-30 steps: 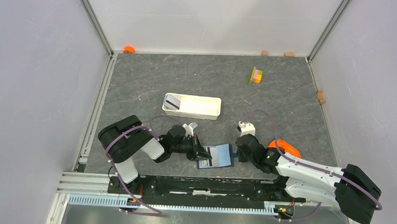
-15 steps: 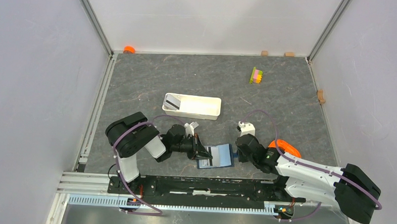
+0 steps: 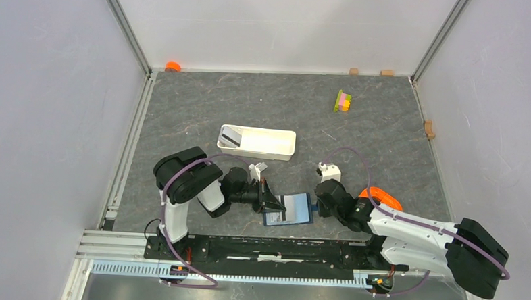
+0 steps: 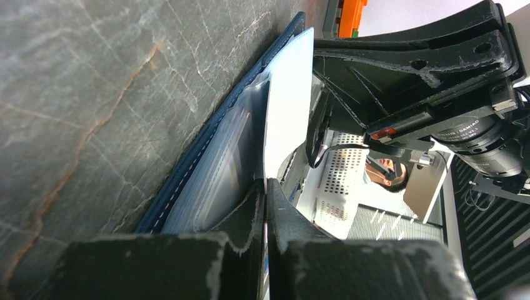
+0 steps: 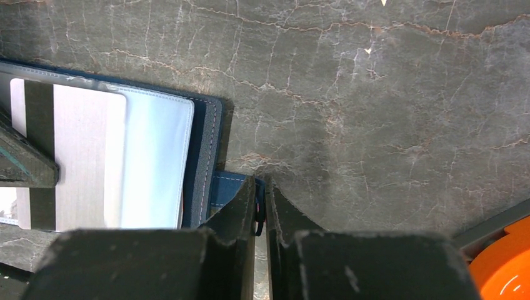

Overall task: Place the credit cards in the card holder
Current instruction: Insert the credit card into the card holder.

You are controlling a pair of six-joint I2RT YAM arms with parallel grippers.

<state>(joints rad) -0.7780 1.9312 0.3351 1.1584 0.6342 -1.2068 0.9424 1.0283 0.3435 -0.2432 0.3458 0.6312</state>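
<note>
The card holder [image 3: 287, 222] lies open near the table's front edge, navy outside and pale inside. My left gripper [image 3: 272, 205] is at its left side, shut on a credit card [image 4: 289, 94] that reaches over the wallet's clear pockets [image 4: 219, 169]. In the right wrist view this credit card [image 5: 81, 156] shows grey with a dark stripe, lying over the card holder [image 5: 206, 156]. My right gripper [image 5: 262, 181] is shut on the wallet's blue tab [image 5: 228, 190] at the right side. A second credit card [image 3: 231, 136] lies in the white tray.
The long white tray [image 3: 270, 142] stands just behind the arms. A yellow-pink-green block stack [image 3: 343, 101] sits at the back right. An orange part [image 3: 382, 196] lies beside my right arm. Small wooden blocks [image 3: 429, 129] and an orange cap [image 3: 172, 66] line the table edges.
My left arm's upper links have swung to the right while its gripper stays at the wallet with the card. The right gripper and wallet have not visibly moved.
</note>
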